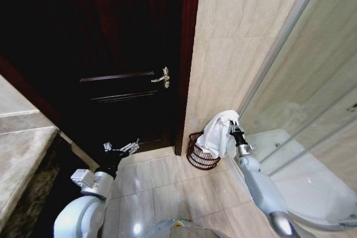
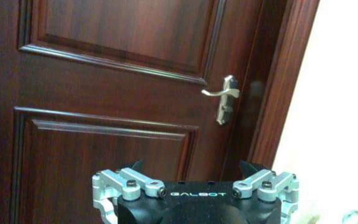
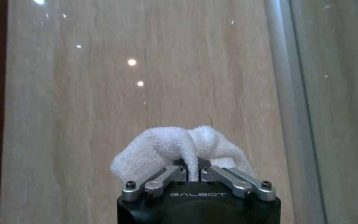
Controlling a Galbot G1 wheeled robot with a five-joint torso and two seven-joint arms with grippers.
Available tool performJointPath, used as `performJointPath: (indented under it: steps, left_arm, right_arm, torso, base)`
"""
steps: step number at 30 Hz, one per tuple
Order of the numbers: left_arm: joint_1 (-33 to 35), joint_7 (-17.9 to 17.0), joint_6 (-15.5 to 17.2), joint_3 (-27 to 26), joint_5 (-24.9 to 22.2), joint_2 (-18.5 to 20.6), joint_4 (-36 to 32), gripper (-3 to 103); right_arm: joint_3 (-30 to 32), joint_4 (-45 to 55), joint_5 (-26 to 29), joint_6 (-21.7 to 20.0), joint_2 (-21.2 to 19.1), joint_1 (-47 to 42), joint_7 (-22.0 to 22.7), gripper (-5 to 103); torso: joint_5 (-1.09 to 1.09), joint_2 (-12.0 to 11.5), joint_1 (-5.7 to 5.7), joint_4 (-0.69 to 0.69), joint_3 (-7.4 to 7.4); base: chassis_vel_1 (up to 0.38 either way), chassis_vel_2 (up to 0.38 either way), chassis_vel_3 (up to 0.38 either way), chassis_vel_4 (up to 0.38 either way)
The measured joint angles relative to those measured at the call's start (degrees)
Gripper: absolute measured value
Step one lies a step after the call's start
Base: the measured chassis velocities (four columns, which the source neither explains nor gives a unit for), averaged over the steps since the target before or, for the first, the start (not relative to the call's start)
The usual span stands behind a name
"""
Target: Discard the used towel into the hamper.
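Observation:
My right gripper [image 1: 234, 128] is shut on the white towel [image 1: 218, 132], which hangs bunched from its fingers. The towel's lower end hangs over the rim of the hamper [image 1: 198, 160], a small dark red-brown wire basket on the floor against the beige wall. In the right wrist view the towel [image 3: 166, 147] bulges out past the closed right gripper [image 3: 191, 169], with the wall behind it. My left gripper [image 1: 121, 147] is held low by the door, open with nothing in it; in the left wrist view this left gripper [image 2: 195, 166] faces the door panels.
A dark wooden door with a metal handle [image 1: 163, 77] [image 2: 225, 98] stands left of the hamper. A glass shower enclosure [image 1: 312, 126] runs along the right. A stone counter [image 1: 22, 143] is at the left. Pale floor tiles [image 1: 167, 188] lie between my arms.

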Motion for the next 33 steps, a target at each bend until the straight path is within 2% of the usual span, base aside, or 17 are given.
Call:
performJointPath:
  steps: [17,20,23,24,26,33]
  left_arm:
    - [0.01,0.00,0.00,0.00,0.00,0.00,0.00,100]
    - [0.01,0.00,0.00,0.00,0.00,0.00,0.00,100]
    - [0.00,0.00,0.00,0.00,0.00,0.00,0.00,100]
    - [0.00,0.00,0.00,0.00,0.00,0.00,0.00,100]
    - [0.01,0.00,0.00,0.00,0.00,0.00,0.00,100]
    - [0.01,0.00,0.00,0.00,0.00,0.00,0.00,100]
  right_arm:
    - [-3.06,-5.26,-1.37,-2.95,1.58,-2.82,-2.07,8]
    - [-3.35,-5.55,-1.57,-4.67,1.70,-3.33,-2.40,8]
    - [-3.34,-5.53,-2.15,-9.00,1.61,-3.80,-2.00,8]
    - [-3.34,-5.53,-2.15,-9.00,1.61,-3.80,-2.00,8]
    - [-3.34,-5.33,-2.42,-11.51,1.22,-4.08,-1.69,8]
    - [-3.44,-3.85,-2.50,-14.88,0.20,-5.50,-1.62,8]
  torso:
    - [-0.02,0.01,-0.08,-0.01,-0.02]
    - [-0.01,0.01,-0.07,-0.01,-0.02]
    - [0.00,0.01,-0.05,0.00,-0.02]
    - [0.00,0.01,-0.05,0.00,-0.02]
    - [0.00,0.01,-0.06,0.00,-0.02]
    - [0.00,0.02,-0.07,-0.01,-0.03]
  base:
    - [-0.020,0.021,0.016,-0.013]
    - [0.000,0.000,0.000,0.000]
    - [0.000,0.000,0.000,0.000]
    - [0.000,0.000,0.000,0.000]
    - [0.000,0.000,0.000,0.000]
    - [0.000,0.000,0.000,0.000]
